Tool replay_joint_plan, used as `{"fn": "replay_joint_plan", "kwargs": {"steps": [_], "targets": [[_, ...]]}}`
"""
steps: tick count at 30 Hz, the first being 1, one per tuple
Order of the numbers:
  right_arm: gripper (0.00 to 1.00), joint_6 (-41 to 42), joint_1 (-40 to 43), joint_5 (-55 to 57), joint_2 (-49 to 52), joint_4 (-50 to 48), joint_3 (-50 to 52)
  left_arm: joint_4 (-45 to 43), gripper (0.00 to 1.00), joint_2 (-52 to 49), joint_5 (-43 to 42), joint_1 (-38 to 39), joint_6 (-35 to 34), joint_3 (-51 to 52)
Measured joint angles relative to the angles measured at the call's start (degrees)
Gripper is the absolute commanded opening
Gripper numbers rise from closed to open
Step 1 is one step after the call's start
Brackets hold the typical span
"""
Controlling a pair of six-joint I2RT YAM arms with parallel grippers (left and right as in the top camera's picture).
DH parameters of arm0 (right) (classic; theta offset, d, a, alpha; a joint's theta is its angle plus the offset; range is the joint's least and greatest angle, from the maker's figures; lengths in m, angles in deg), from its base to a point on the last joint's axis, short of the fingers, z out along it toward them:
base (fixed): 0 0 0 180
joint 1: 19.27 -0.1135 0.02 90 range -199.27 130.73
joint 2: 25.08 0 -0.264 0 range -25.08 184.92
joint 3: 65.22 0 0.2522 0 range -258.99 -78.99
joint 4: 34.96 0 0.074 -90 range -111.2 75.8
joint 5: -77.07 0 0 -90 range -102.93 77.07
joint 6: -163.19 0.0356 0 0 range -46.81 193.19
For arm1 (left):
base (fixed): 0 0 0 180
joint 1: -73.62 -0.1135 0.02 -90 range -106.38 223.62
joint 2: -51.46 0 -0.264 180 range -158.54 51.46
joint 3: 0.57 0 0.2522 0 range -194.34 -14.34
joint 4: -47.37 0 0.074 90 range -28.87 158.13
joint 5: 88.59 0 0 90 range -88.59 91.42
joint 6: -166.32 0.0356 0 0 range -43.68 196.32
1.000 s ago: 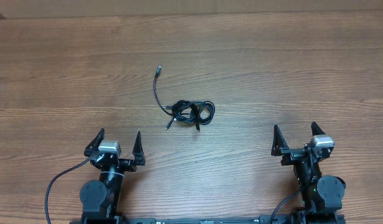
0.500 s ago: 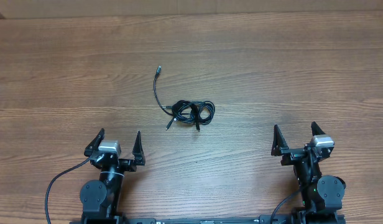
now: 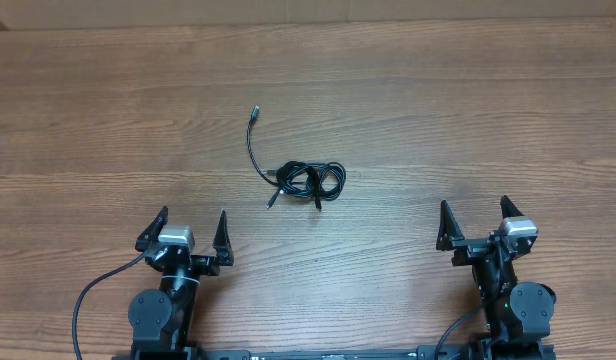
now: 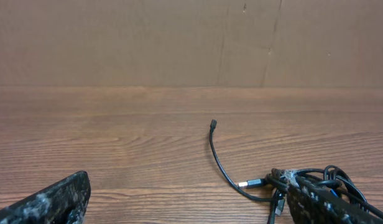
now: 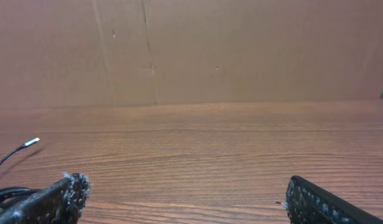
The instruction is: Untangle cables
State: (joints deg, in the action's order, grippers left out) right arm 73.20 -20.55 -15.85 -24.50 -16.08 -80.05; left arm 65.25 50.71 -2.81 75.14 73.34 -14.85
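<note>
The cables (image 3: 306, 181) lie as a small tangled bunch of thin black cord on the wooden table, with one strand curving up to a plug tip (image 3: 254, 112). My left gripper (image 3: 188, 228) is open and empty, below and left of the bunch. My right gripper (image 3: 475, 219) is open and empty, far to the bunch's right. In the left wrist view the bunch (image 4: 316, 180) sits at the lower right, partly behind my right finger (image 4: 334, 205), with a silvery plug (image 4: 244, 184) showing. In the right wrist view only a plug tip (image 5: 32, 142), a strand and part of the bunch's coils show at the far left.
The wooden table (image 3: 468, 110) runs to a brown cardboard wall (image 4: 148, 37) at the back. Thicker black arm wires (image 3: 93, 290) hang near the arm bases at the front edge.
</note>
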Motion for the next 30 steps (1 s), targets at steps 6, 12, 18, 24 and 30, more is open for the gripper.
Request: {"fn": "replay_joint_plan", "kwargs": {"steps": [6,12,18,24,30], "targets": [[1.0,0.02,0.0,-0.02,0.0,0.0,0.0,-0.02,1.0,0.0,0.0,0.0,0.0,0.0],[1.0,-0.02,0.02,-0.02,0.0,-0.02,0.0,0.0,1.0,0.0,0.0,0.0,-0.02,0.0],[1.0,0.0,0.0,-0.02,0.0,-0.02,0.0,0.02,1.0,-1.11,0.0,0.0,-0.04,0.0],[1.0,0.0,0.0,-0.02,0.0,-0.02,0.0,0.94,1.0,-5.68,0.0,0.0,-0.02,-0.28],[1.0,0.0,0.0,0.0,0.0,-0.02,0.0,7.96,1.0,-11.47,0.0,0.02,-0.02,-4.63]]}}
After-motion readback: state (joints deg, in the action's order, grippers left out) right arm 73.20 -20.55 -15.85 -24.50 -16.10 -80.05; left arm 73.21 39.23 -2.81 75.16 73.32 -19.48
